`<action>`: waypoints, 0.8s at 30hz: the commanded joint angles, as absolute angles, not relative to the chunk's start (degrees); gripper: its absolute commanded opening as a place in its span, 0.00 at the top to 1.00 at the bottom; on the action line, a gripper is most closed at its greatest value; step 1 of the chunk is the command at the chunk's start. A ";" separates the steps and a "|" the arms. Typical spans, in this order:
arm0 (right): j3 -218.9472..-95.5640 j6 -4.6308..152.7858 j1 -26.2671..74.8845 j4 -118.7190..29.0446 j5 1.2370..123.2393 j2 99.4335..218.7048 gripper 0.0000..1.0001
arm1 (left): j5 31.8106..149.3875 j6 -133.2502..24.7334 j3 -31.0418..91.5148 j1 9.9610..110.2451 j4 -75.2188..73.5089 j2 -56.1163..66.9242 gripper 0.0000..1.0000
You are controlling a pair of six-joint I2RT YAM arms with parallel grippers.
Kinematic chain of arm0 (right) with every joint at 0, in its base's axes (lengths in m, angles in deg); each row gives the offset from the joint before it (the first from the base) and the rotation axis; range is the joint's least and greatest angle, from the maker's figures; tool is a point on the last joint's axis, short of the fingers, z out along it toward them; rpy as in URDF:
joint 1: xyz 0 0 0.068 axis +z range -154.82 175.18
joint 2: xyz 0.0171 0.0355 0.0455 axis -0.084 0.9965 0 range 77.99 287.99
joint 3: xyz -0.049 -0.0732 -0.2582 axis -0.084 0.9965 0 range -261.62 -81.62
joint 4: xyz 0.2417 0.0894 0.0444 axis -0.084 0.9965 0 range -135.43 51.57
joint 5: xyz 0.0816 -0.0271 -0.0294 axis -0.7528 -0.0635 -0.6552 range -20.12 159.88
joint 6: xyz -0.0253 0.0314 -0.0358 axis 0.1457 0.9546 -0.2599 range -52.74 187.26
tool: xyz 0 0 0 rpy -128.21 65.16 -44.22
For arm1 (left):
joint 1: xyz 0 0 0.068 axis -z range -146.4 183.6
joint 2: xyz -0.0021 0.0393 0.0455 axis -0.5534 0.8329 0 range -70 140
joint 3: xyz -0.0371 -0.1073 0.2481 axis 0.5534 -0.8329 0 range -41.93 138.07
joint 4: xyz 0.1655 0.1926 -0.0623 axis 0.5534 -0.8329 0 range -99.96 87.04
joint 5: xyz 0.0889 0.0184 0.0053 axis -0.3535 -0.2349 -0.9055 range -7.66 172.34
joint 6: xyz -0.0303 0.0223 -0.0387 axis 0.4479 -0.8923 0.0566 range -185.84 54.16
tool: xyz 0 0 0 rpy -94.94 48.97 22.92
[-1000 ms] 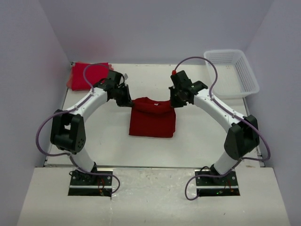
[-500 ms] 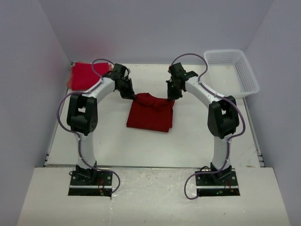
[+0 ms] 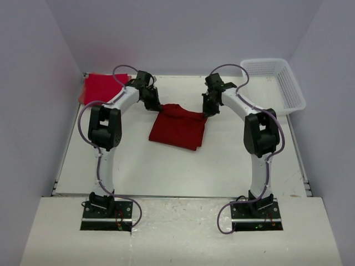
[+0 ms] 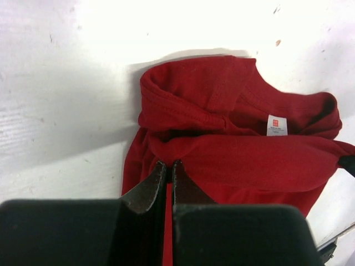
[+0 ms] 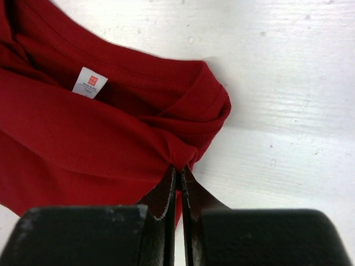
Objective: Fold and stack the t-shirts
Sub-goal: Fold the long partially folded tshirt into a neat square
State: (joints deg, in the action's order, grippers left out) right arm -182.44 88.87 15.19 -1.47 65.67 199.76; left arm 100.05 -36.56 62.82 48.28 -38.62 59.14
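Note:
A dark red t-shirt [image 3: 177, 128] lies partly folded in the middle of the table, its collar end toward the back. My left gripper [image 3: 157, 108] is shut on the cloth at the shirt's far left corner [image 4: 166, 149]. My right gripper [image 3: 206, 113] is shut on the far right corner [image 5: 183, 152]. The collar and its white label [image 4: 277, 124] show between the two grips, and the label [image 5: 89, 82] also appears in the right wrist view. A second, brighter red t-shirt [image 3: 100, 88] lies folded at the back left corner.
A white lattice basket [image 3: 274, 83] stands at the back right. Grey walls close in the table on three sides. Both arms reach far out over the back half of the table.
Both grippers have carried the shirt's collar edge toward the back of the table, dragging the cloth with them. The arms have stretched out and the shirt now lies flatter and slightly skewed.

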 commanded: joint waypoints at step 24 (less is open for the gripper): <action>-196.16 85.27 13.11 2.82 79.04 197.90 0.50 | 95.06 -41.14 47.54 56.36 -16.85 38.70 0.80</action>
State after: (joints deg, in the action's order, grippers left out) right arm -195.81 85.42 13.01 -0.22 78.33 204.86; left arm 90.44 -39.23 46.66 54.05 -19.89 36.95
